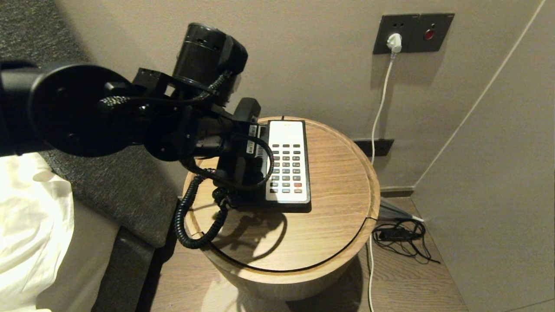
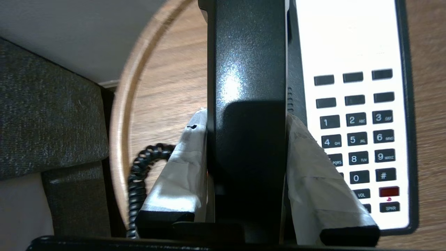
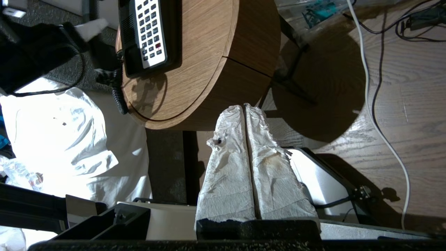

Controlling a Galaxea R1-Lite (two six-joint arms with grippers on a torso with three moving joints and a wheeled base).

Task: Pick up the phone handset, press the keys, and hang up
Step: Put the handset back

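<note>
A black phone with a white keypad panel point(image 1: 287, 164) lies on a round wooden bedside table point(image 1: 338, 182). My left gripper point(image 1: 236, 156) is shut on the black handset point(image 2: 247, 69), at the phone's left side over the cradle. Its taped fingers point(image 2: 181, 164) press both flanks of the handset. I cannot tell whether the handset rests in the cradle or is raised. The coiled cord point(image 1: 186, 221) hangs over the table's left edge. My right gripper point(image 3: 245, 106) is shut and empty, high beside the table, out of the head view. The phone point(image 3: 148, 33) shows far off in the right wrist view.
A wall socket with a white plug point(image 1: 393, 42) sits behind the table, its cable running down to the floor. Black cables point(image 1: 399, 236) lie on the floor to the right. A bed with a white sheet point(image 1: 30, 225) and a grey headboard point(image 1: 125, 190) is on the left.
</note>
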